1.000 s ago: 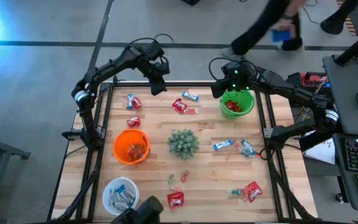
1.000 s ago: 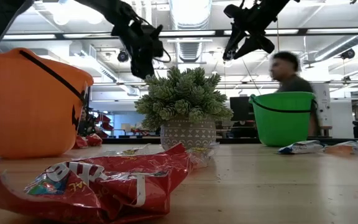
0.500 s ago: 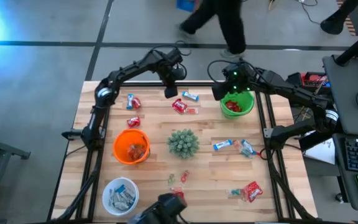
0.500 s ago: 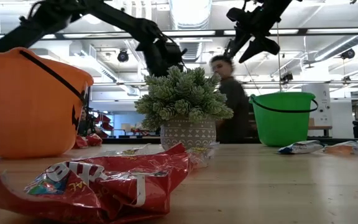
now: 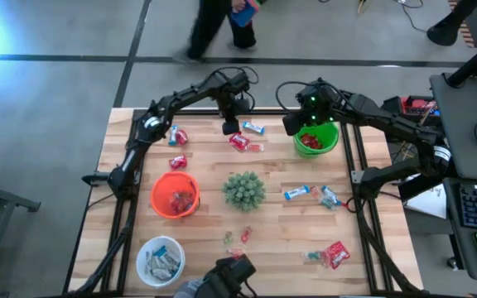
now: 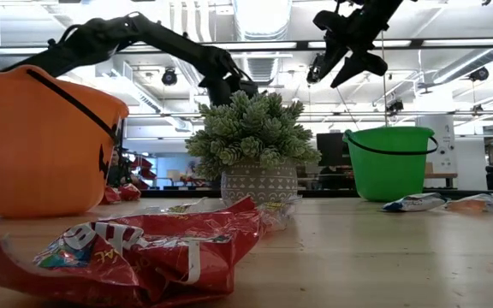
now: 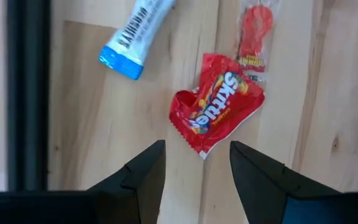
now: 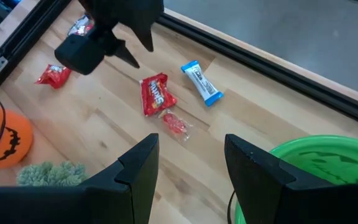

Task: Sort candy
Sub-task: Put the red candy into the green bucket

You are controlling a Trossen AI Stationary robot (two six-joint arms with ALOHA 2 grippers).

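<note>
Left gripper (image 5: 231,126) reached out over the far edge of the wooden surface (image 5: 280,228), poised above a red Skittles packet (image 7: 217,119) — fingers (image 7: 146,173) apart, empty, packet lying just ahead of them in the left wrist view. Beside that packet: a blue-and-white bar (image 7: 134,39) and a small clear-wrapped red sweet (image 7: 255,31).

Right gripper (image 5: 292,122) hanging at the rim of the green bucket (image 5: 328,142), fingers (image 8: 138,167) apart, nothing between them. Red packets visible inside the bucket in the high view.

Candy spread across the surface: 3 pieces by the far left edge (image 5: 175,137), 2 blue-and-white bars (image 5: 311,194) right of the spiky green plant (image 5: 243,189), tiny green and pink pieces (image 5: 238,237) near the plant on the near side, a red packet (image 5: 334,253) toward the near right corner. More candy sorted into the orange pumpkin bucket (image 5: 156,194) and the white bowl (image 5: 142,252) at the near left.

In the low view, a crumpled red wrapper (image 6: 135,249) close to the lens, plant pot at centre, orange and green buckets to either side.

Beyond the surface — a person (image 5: 222,18) on the grey floor.
</note>
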